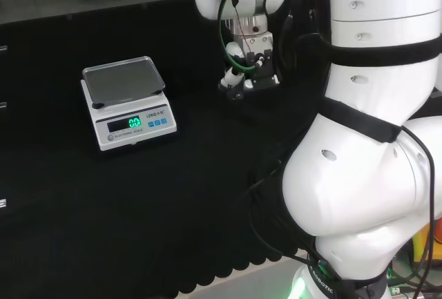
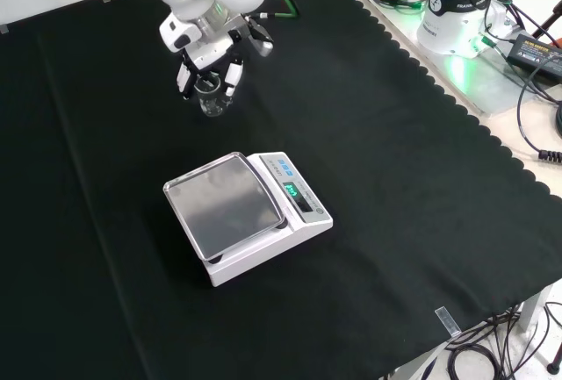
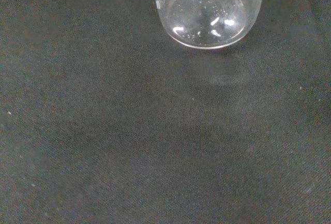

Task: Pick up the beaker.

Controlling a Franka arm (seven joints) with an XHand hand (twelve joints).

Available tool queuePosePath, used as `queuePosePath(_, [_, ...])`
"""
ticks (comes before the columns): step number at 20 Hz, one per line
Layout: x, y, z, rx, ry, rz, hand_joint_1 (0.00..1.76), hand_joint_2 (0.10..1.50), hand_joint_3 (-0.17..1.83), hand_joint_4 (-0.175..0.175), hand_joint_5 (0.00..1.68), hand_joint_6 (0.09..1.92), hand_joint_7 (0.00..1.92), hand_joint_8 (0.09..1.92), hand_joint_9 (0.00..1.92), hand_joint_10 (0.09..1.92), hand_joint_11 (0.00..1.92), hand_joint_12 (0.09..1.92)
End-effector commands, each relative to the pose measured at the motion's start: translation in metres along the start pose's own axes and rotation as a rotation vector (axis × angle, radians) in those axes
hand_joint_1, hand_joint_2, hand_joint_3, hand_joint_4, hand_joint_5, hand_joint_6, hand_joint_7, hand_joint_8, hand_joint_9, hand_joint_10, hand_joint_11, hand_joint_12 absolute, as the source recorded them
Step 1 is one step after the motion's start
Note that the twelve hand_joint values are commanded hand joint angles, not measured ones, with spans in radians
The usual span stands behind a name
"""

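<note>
In the front view my hand [image 2: 209,71] hangs near the far side of the black cloth [image 2: 395,161], its fingers [image 2: 234,75] reaching down on either side of the clear glass beaker [image 2: 210,96] and closed around its upper part. The beaker stands upright beyond the white electronic scale [image 2: 248,214] and apart from it; from my wrist I see its round base [image 3: 207,14] and a faint shadow on the cloth beneath, but I cannot tell whether it is resting on the cloth or just off it. In the head view my hand [image 1: 246,71] is to the right of the scale [image 1: 128,103], whose steel pan is bare.
</note>
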State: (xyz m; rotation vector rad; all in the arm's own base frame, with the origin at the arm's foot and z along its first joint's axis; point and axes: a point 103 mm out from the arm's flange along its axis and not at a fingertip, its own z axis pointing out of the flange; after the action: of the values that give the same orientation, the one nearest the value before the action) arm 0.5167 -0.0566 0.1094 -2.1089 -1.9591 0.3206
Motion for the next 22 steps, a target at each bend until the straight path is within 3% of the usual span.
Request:
queuePosePath(1, [0.004, -0.019, -0.032, -0.07, 0.038, -0.021, 1.14, 1.11, -0.09, -0.105, 1.06, 0.88, 0.94, 0.92, 1.58, 0.15, 1.66, 0.39])
queuePosePath(14, [0.017, -0.058, -0.104, -0.087, -0.029, -0.018, 1.14, 1.11, -0.09, -0.101, 1.07, 0.87, 0.94, 0.92, 1.59, 0.15, 1.67, 0.39])
queuePosePath(22, [0.017, -0.062, -0.109, -0.093, -0.025, -0.03, 1.14, 1.11, -0.09, -0.099, 1.07, 0.87, 0.95, 0.92, 1.59, 0.15, 1.66, 0.39])
